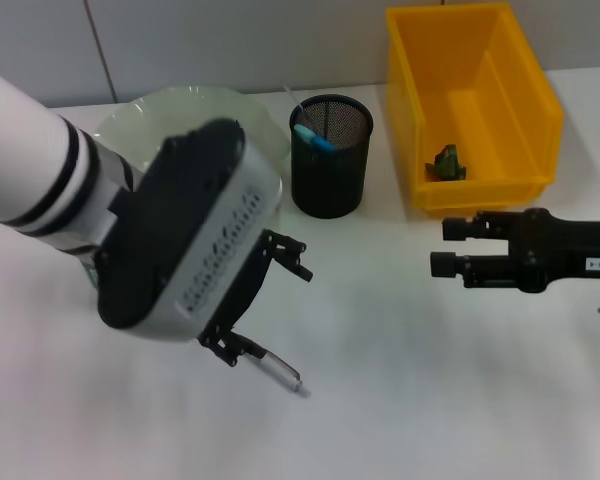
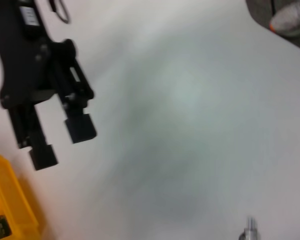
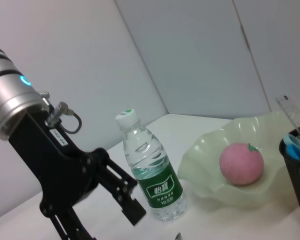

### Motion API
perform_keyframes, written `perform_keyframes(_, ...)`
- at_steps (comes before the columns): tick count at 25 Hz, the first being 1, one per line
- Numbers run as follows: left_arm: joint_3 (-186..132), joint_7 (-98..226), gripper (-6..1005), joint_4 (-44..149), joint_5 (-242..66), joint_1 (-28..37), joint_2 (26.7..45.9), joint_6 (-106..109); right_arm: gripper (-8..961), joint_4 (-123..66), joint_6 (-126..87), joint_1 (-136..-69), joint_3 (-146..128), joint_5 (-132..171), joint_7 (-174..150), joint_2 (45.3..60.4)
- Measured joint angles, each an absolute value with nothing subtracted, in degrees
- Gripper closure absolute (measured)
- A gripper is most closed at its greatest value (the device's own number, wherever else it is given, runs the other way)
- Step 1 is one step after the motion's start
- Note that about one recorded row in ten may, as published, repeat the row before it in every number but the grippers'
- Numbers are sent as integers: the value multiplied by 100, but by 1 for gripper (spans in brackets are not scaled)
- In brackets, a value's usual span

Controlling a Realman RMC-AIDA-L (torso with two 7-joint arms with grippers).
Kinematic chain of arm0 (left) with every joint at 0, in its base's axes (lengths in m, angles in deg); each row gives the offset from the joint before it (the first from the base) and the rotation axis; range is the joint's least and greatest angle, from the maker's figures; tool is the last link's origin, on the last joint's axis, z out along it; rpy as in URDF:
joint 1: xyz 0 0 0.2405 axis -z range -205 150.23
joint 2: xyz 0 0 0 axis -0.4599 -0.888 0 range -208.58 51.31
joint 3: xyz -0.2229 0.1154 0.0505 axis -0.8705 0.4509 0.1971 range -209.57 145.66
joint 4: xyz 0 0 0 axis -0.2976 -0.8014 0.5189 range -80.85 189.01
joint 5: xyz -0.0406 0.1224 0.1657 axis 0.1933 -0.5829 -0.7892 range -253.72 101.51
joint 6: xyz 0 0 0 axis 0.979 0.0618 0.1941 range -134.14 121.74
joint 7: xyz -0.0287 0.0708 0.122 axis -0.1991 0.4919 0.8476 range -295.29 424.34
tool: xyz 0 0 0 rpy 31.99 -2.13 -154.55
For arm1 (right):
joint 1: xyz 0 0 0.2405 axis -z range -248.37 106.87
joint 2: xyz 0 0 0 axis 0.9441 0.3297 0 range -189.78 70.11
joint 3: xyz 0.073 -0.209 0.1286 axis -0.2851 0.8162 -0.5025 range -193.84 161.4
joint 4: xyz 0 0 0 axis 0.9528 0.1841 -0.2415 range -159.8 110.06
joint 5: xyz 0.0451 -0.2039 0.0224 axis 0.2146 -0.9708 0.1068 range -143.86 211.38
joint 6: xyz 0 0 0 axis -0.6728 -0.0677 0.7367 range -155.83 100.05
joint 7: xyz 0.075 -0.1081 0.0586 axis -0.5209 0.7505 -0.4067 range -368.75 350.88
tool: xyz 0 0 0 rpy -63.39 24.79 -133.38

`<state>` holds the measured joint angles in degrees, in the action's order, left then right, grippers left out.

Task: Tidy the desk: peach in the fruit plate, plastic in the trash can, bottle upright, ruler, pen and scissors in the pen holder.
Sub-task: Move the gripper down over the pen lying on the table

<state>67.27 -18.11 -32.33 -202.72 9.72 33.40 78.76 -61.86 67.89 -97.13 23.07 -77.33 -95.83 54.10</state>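
Observation:
My left gripper [image 1: 260,305] hangs open over the middle of the table, with a silver-tipped pen [image 1: 280,375] lying just by its nearer finger, not gripped. The right wrist view shows that same left gripper [image 3: 110,225] beside an upright water bottle [image 3: 152,175], and a pink peach [image 3: 241,163] resting in the pale green fruit plate [image 3: 210,150]. A black mesh pen holder [image 1: 330,155] holds a clear ruler [image 3: 290,107] and a blue item. Green plastic [image 1: 447,163] lies in the yellow trash can [image 1: 525,100]. My right gripper [image 1: 450,248] is open, in front of the can. Scissors are out of view.
My left arm covers most of the fruit plate [image 1: 195,105] and the bottle in the head view. The left wrist view shows the right gripper [image 2: 62,145], a corner of the yellow can [image 2: 10,200] and the pen's tip [image 2: 250,231]. A wall runs behind the table.

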Motion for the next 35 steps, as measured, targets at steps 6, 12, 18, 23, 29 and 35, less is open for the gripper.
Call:
perform_keyframes(6, 7275, -1787, 137, -3223, -20477, 1077, 3202, 7696, 231, -6213, 6754, -9934, 2311, -7919, -9741, 5346)
perform_keyframes(12, 7553, -1806, 137, -3181, -20528, 1171, 3117, 7606, 231, -6253, 6744, -9935, 2279, -7932, -9739, 5339)
perform_keyframes(18, 7745, -1815, 138, -2465, -20567, 1768, 3083, 7488, 231, -6328, 6737, -9939, 2294, -7933, -9756, 5335)
perform_keyframes(23, 7754, -1758, 138, -1916, -20758, 2063, 3282, 7485, 231, -6339, 6637, -9971, 2314, -8021, -9756, 5328)
perform_keyframes(29, 7768, -1655, 138, -1499, -21109, 2245, 3549, 7497, 230, -6345, 6549, -10009, 2320, -8139, -9756, 5327)
perform_keyframes(35, 7748, -1612, 138, -1177, -21151, 2576, 3701, 7571, 230, -6387, 6558, -10034, 2319, -8209, -9756, 5327)
